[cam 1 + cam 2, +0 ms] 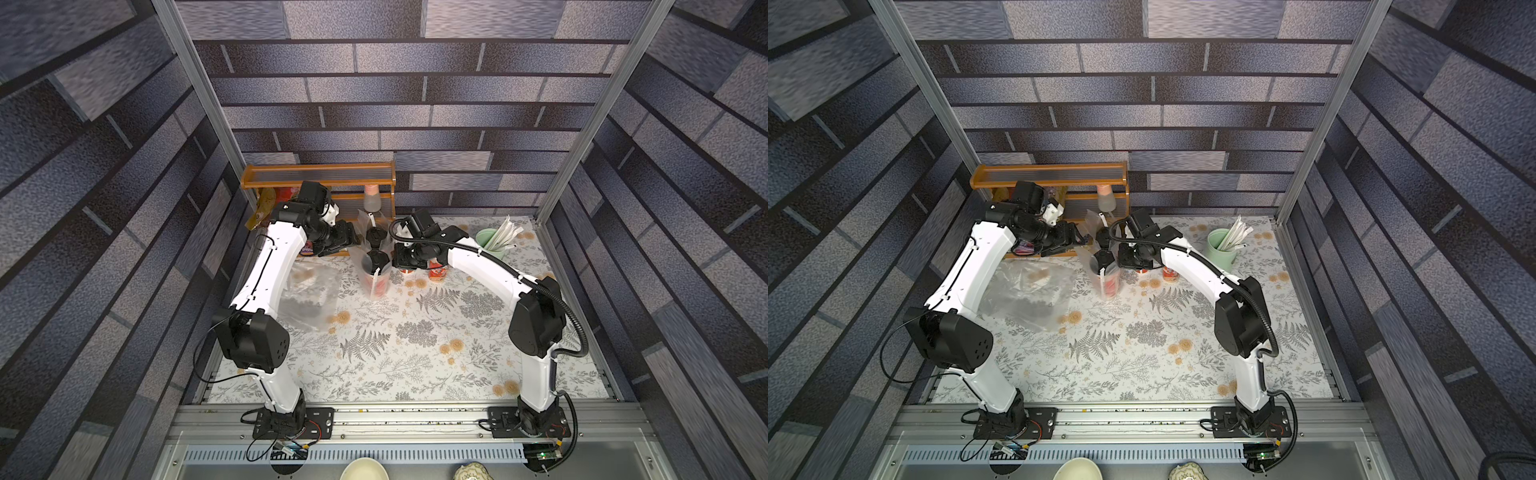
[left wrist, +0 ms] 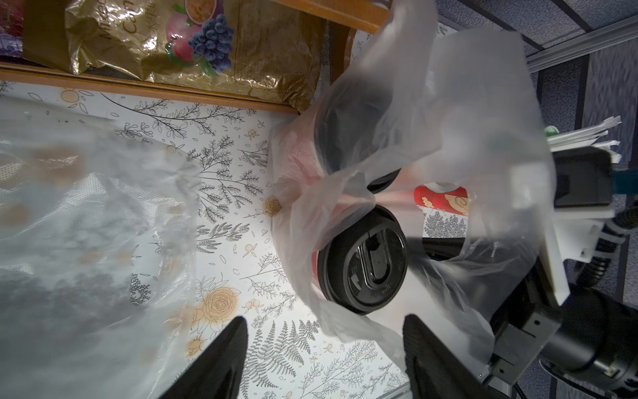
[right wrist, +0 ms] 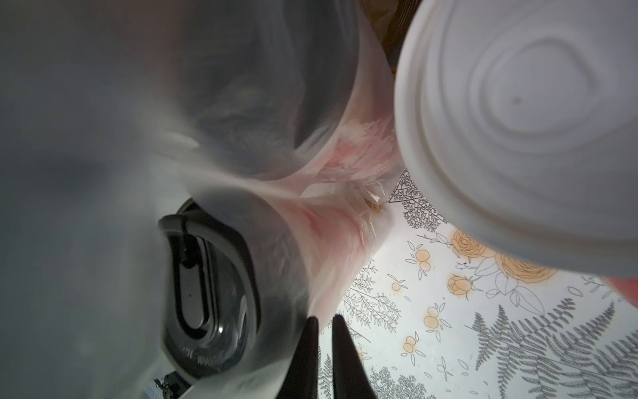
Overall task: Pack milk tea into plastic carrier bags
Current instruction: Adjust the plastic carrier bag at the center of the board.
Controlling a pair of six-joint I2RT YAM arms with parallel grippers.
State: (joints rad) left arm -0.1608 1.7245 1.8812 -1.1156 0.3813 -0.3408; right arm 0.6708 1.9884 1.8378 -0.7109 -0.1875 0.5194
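Two red paper cups point(image 2: 366, 273) with round black lids are stood inside a thin, crinkled clear bag point(image 2: 397, 86) on the floral tabletop point(image 1: 395, 353). The jaws of the left gripper point(image 2: 324, 319) are held wide apart beside it. The jaws of the right gripper point(image 3: 324, 316) are pinched closed on its film.

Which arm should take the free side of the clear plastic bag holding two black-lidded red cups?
Left, probably: the left gripper has jaws open facing the clear plastic bag; the right gripper is shut on its film.
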